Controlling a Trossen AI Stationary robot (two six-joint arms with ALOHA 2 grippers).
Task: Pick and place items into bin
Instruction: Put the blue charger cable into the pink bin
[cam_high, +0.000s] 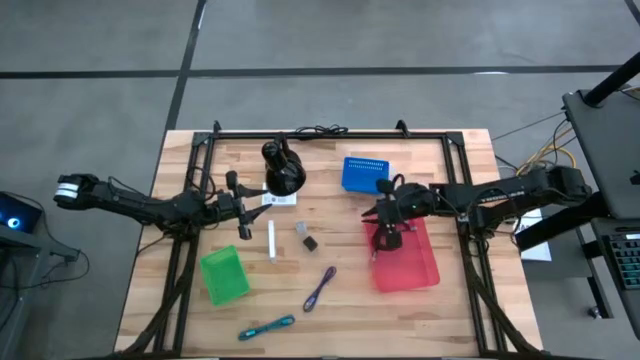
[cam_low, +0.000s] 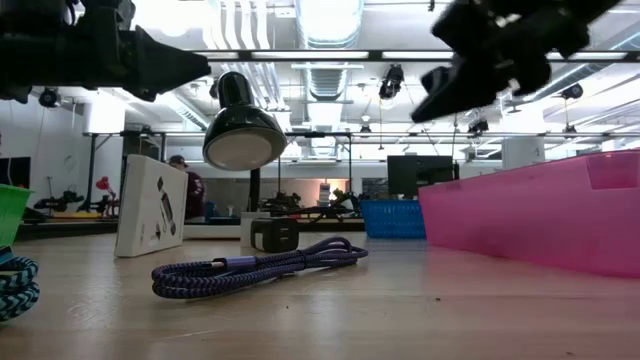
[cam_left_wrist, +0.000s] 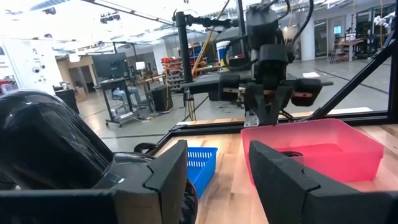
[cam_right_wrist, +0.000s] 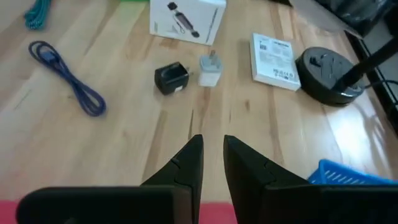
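Right gripper (cam_high: 385, 222) hangs over the far left corner of the pink bin (cam_high: 418, 268), fingers nearly together with a thin gap and nothing between them. Probably just dropped the black coiled cable (cam_high: 386, 241), which lies in the bin under the fingertips. Left gripper (cam_left_wrist: 217, 180) waits beside the black lamp (cam_high: 281, 166), fingers spread, empty. Beyond the right fingertips and yet to be binned: purple cable (cam_right_wrist: 67, 78), black charger block (cam_right_wrist: 170, 78), white plug (cam_right_wrist: 210, 70).
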